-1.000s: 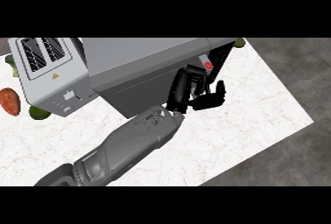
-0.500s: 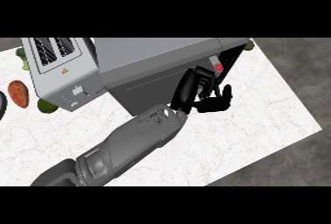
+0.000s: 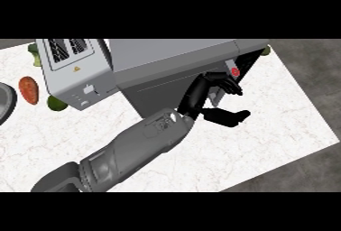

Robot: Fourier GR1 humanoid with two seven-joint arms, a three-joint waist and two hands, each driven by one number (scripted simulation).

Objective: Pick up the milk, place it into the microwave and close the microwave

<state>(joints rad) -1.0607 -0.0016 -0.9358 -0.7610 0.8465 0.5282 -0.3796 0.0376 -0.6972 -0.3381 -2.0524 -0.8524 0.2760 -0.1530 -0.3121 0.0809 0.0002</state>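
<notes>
The grey microwave stands at the back of the marble counter, its dark opening facing right. Only a sliver of the milk, white with a red round mark, shows inside that opening. My left hand reaches from the lower left along the microwave's front. Its fingers lie just below the milk. Its thumb is spread wide and away from the fingers. The hand looks open, with nothing pinched between thumb and fingers. My forearm hides part of the microwave's front. The right hand does not show.
A pale toaster with two slots stands left of the microwave. A red vegetable, green pieces and a dark pan rim lie at the far left. The counter's edge runs down the right, with dark floor beyond.
The thumb has swung away from the fingers, so the hand has opened. The milk now sits just past the fingertips in the opening. The whole scene has shifted slightly in view.
</notes>
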